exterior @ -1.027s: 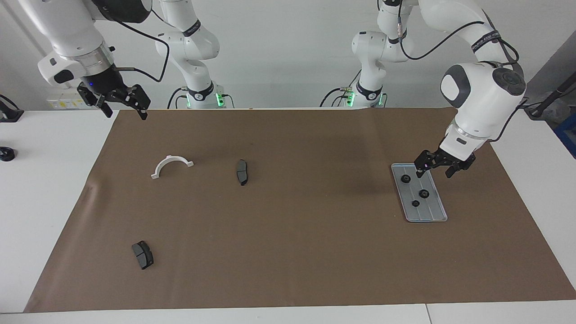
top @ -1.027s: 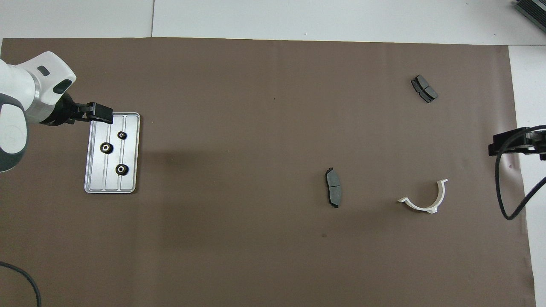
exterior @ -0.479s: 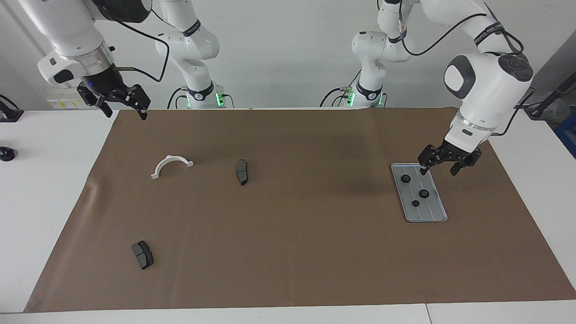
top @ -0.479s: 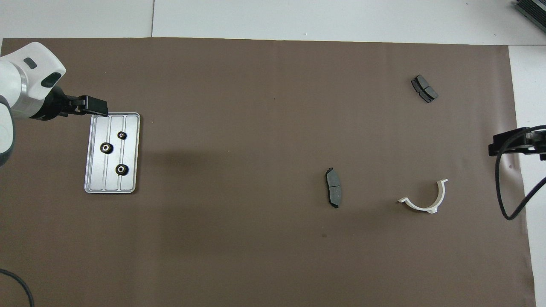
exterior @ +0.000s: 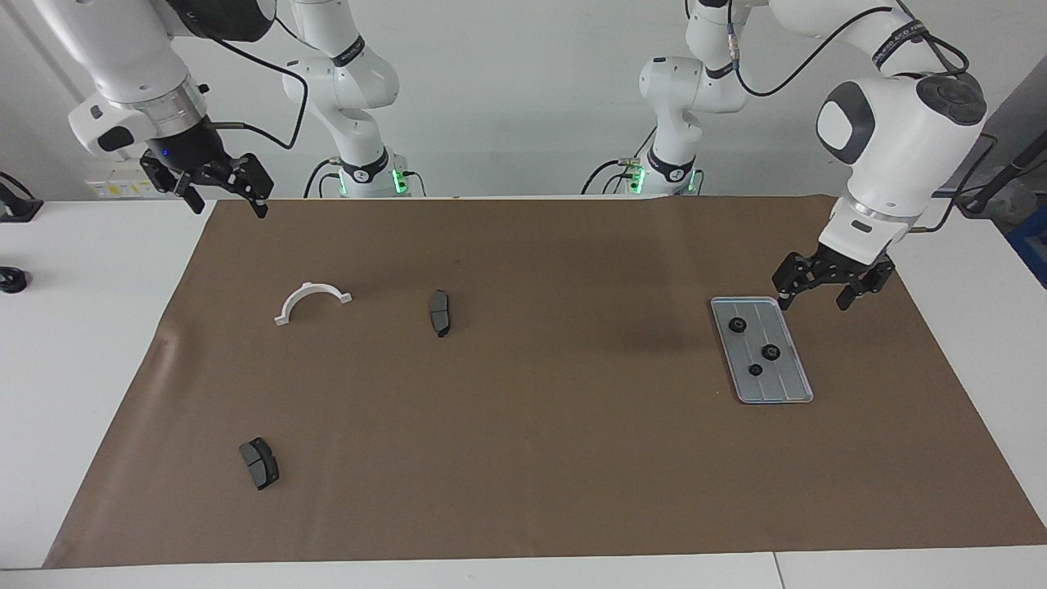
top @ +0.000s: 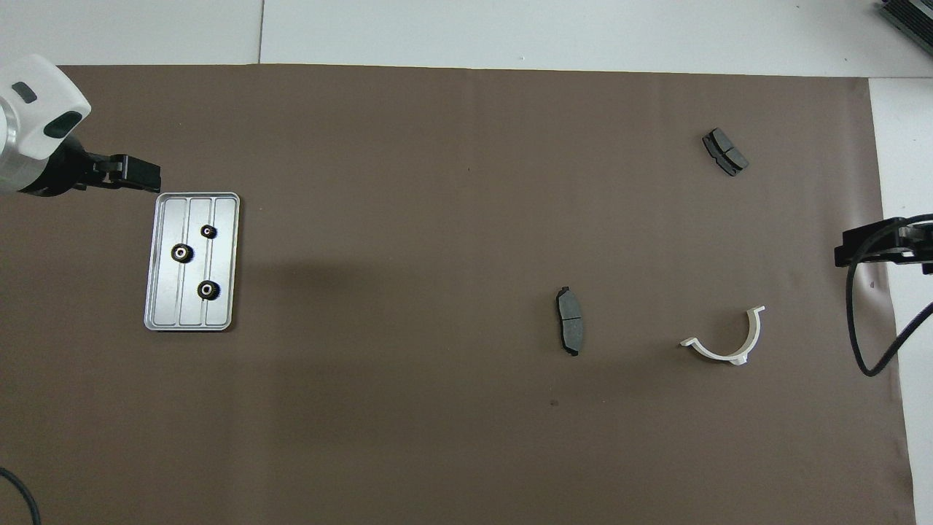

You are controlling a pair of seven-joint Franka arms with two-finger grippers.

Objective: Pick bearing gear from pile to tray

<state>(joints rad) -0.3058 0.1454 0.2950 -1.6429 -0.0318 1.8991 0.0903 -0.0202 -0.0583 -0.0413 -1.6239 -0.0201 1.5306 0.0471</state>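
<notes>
The silver tray (exterior: 787, 383) (top: 164, 295) lies on the brown mat toward the left arm's end of the table. Three black bearing gears (exterior: 770, 352) (top: 181, 252) rest in it. My left gripper (exterior: 815, 299) (top: 133, 175) hangs open and empty over the mat, just off the tray's corner farther from the robots. What shows of the pile is a white half-ring bracket (exterior: 311, 300) (top: 729, 348) and two dark grey pads (exterior: 440, 312) (top: 570, 329), spread out toward the right arm's end. My right gripper (exterior: 231, 204) (top: 871, 246) waits open and empty over the mat's edge there.
The brown mat (exterior: 523, 458) covers most of the white table. The second pad (exterior: 259, 463) (top: 725, 152) lies farthest from the robots. A black cable (top: 864, 343) hangs from the right arm. A small black object (exterior: 12, 280) sits on the bare table.
My left gripper has lifted off the tray and drawn back toward the left arm's end of the table, still open. The right arm and all parts stayed put.
</notes>
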